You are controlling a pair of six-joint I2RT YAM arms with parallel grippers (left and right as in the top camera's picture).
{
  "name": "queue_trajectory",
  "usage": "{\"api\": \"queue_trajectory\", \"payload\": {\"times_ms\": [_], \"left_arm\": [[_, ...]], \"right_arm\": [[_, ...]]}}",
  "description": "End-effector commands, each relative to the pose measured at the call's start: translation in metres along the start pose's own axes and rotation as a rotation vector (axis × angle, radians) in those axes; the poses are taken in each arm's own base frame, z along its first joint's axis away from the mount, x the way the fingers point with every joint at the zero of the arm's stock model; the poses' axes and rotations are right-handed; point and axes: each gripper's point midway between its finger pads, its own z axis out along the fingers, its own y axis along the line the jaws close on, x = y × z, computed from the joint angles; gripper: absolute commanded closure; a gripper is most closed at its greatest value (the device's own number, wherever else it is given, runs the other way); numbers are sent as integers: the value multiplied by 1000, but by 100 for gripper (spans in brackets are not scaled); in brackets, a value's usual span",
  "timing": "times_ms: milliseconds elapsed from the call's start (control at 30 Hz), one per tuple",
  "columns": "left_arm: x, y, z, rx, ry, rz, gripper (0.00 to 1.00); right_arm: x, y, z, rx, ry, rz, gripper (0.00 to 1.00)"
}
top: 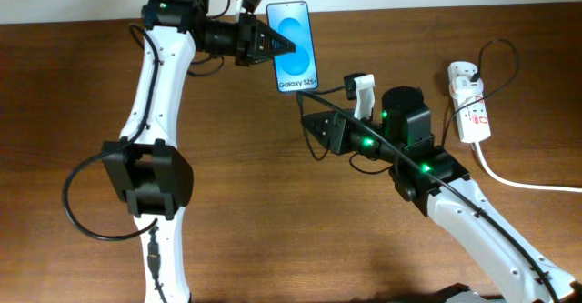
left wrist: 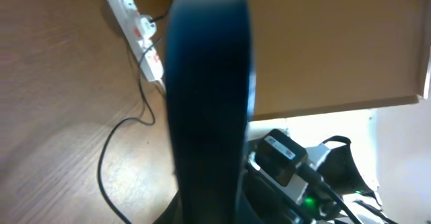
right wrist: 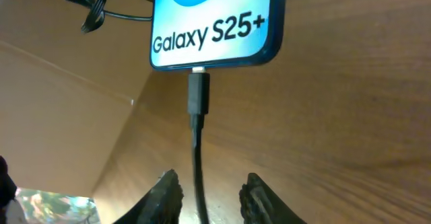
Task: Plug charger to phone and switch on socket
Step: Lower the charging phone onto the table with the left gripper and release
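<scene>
Your left pincer (top: 280, 45) clamps the slim black blue-screened phone (top: 300, 62) steady for plugging; thin black charger cable (right wrist: 197, 103) looks seated at phone's bottom edge, right pincer (right wrist: 211, 194) apart around it

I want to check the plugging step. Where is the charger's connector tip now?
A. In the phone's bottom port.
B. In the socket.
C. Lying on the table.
A: in the right wrist view the charger tip sits in the bottom edge of the phone, with the right gripper open around it.
</scene>
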Motion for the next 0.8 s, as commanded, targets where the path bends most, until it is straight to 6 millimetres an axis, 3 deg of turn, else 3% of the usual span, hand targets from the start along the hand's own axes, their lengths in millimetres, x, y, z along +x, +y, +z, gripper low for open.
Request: {"api": "queue_trajectory", "payload": {"times_ms": [0,67,167,467,700,767], "left_arm": [[-3,13,-4,-115,-11,12,100],[-3,36,-8,-250,-14,6,100],[5,71,-17,-434,1,-40,100],[33,136,-21,-587,58,-139,100],[44,166,-14,-589,84,-190,100],[52,186,-10,-596,105,-233,100]], "right_arm": [[-3,5,-1,-24,5,-12,42],[-1,4,-1,-22,14,-6,30],[4,-6,-1,23,29,15,24],[14,-22,-3,102,55,56,21],[20,-28,-4,129,75,74,18],[21,-29,-4,131,79,77,18]]}}
